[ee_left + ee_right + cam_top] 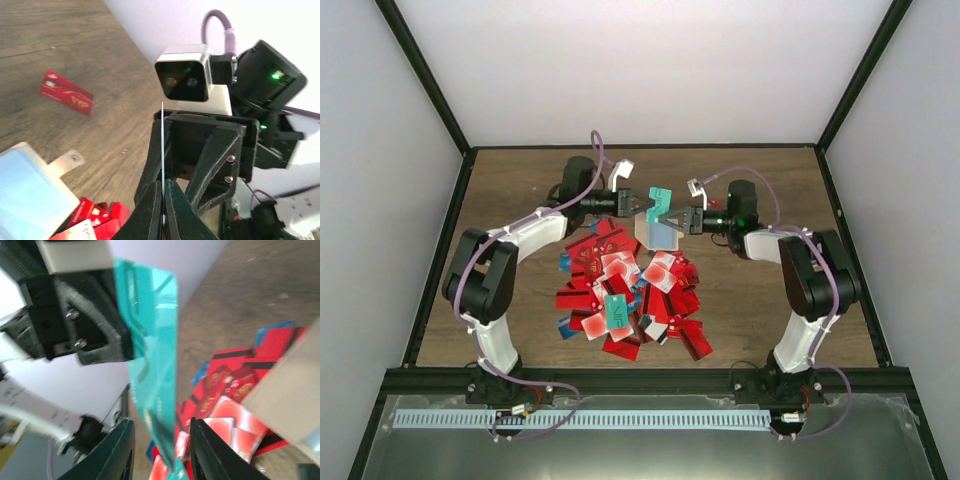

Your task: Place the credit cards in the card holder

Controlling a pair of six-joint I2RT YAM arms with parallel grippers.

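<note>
My left gripper (pixel 640 204) is shut on a teal credit card (pixel 660 201) and holds it upright above the table. In the left wrist view that card (pixel 162 145) shows edge-on between the closed jaws (pixel 164 200). My right gripper (pixel 676 217) faces it. In the right wrist view its open fingers (pixel 117 450) stand on either side of the teal card's (pixel 152 365) lower end, with a gap on both sides. The light tan card holder (pixel 656 236) lies just below both grippers; it also shows in the left wrist view (pixel 25 192) and the right wrist view (pixel 292 395).
A heap of red, white and blue cards (pixel 625 292) covers the middle of the wooden table (pixel 520 190). One red card (pixel 66 92) lies apart from it. Black frame posts and pale walls enclose the table.
</note>
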